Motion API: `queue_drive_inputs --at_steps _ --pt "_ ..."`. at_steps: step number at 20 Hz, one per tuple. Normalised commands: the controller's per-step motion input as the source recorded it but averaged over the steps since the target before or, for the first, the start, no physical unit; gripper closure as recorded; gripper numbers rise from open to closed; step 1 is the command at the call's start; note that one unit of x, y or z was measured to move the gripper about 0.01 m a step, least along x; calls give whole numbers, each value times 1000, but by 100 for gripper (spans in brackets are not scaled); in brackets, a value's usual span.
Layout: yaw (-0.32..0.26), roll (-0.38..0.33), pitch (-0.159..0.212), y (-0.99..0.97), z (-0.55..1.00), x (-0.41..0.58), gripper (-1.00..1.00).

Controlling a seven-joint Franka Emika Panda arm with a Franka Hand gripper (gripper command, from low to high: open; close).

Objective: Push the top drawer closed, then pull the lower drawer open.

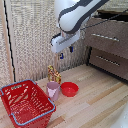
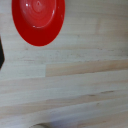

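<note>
Lower drawer [image 1: 108, 61], dark brown wood with a thin silver bar handle, sits lowest in the dresser at the exterior view's right. Our gripper [image 1: 66, 51] hangs well apart from it above the wooden floor [image 1: 95, 100]; its jaws are wide open.

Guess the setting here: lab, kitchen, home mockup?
Probably a home-style room mockup: pale wooden plank floor, dark-brown wooden dresser with silver bar handles, and household items on the floor, a red plastic shopping basket and a red round bowl.

2 drawer fronts [image 1: 106, 37], 1 basket [image 1: 26, 102], 1 bowl [image 1: 69, 89], 1 cup [image 1: 53, 91], perhaps 1 figurine [image 1: 53, 75].
</note>
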Motion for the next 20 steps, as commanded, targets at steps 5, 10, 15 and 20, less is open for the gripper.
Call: queue_drive_inputs --at_steps 5,10,15,20 --pt "138 -374 0 0 14 0 -100" --pt "102 -375 0 0 13 98 -100" --pt "87 -375 0 0 42 166 -100" --pt "102 -375 -5 0 50 155 -100"
